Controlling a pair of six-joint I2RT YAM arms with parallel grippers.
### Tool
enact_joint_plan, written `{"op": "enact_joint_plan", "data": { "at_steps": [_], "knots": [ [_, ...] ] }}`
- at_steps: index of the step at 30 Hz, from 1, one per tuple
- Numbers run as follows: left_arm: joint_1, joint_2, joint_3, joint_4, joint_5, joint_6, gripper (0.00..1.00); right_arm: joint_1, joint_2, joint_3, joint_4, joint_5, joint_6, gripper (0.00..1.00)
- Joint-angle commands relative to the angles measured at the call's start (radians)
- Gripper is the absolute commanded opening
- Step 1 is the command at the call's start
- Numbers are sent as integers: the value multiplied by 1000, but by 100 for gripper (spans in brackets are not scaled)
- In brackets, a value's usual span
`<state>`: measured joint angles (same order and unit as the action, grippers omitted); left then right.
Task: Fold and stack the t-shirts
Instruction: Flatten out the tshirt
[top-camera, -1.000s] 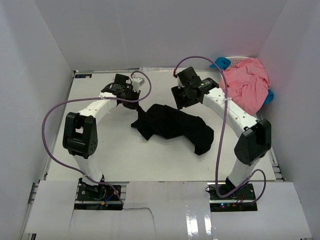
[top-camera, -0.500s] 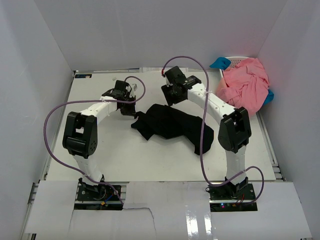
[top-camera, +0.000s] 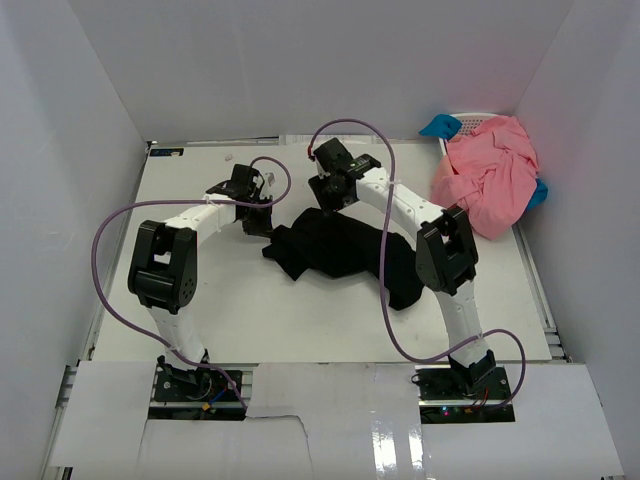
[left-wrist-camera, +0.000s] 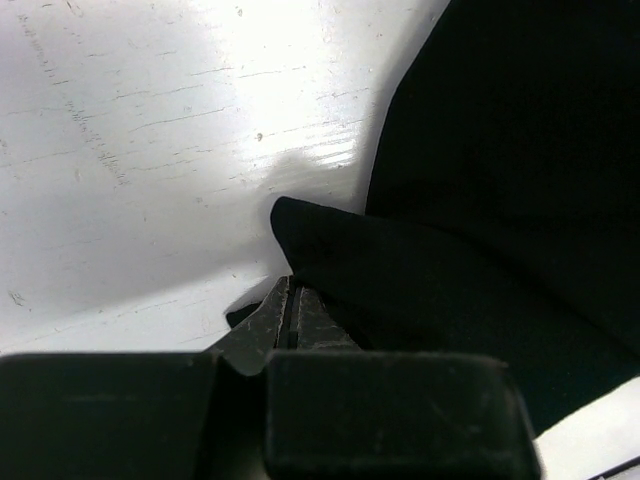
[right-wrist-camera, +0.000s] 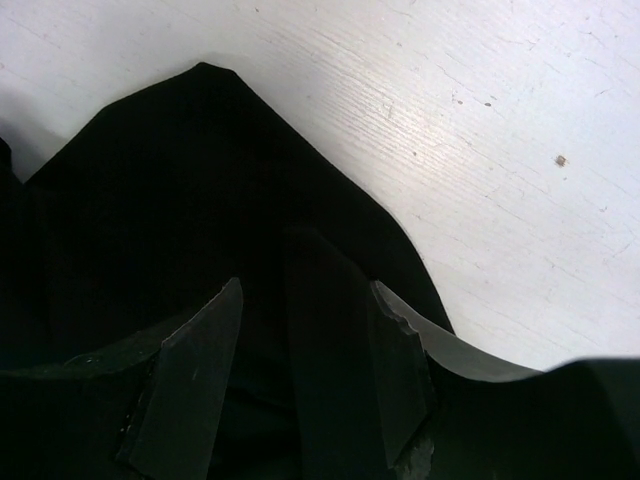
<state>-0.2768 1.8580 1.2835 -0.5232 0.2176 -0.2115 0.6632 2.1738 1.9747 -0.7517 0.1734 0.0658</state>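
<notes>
A crumpled black t-shirt (top-camera: 345, 250) lies mid-table. A heap of salmon-pink t-shirts (top-camera: 490, 175) fills the back right corner. My left gripper (top-camera: 262, 222) is shut, its tips (left-wrist-camera: 290, 285) right at a corner of the black t-shirt (left-wrist-camera: 480, 250); no cloth shows between the jaws. My right gripper (top-camera: 326, 205) is open over the shirt's far edge. In the right wrist view its jaws (right-wrist-camera: 300, 310) stand either side of a raised fold of the black t-shirt (right-wrist-camera: 190, 180).
The pink heap rests in a white basket (top-camera: 478, 115) with blue cloth sticking out, against the right wall. White walls close in the table (top-camera: 200, 300) on three sides. Purple cables loop above both arms.
My right arm has swung left and come down onto the black t-shirt's far edge. My left gripper, still shut, has moved toward me to the shirt's left corner.
</notes>
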Motion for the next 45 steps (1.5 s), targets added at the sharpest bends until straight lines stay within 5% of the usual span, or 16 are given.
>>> {"op": "enact_joint_plan", "data": {
  "at_steps": [1,16,25,45],
  "knots": [
    [-1,-22,-7,3,16,-11,0,3,24,42,29,-5,-20,59],
    [-1,-22,-10,3,17,-12,0,3,98,81,54,40,-18,50],
    [1,-19,-9,3,20,-14,0,-2,89,81,55,87,-11,9],
    [91,-112,142,-60,-63,-137,0,-172,-370,-80,-14,31,12,8]
  ]
}}
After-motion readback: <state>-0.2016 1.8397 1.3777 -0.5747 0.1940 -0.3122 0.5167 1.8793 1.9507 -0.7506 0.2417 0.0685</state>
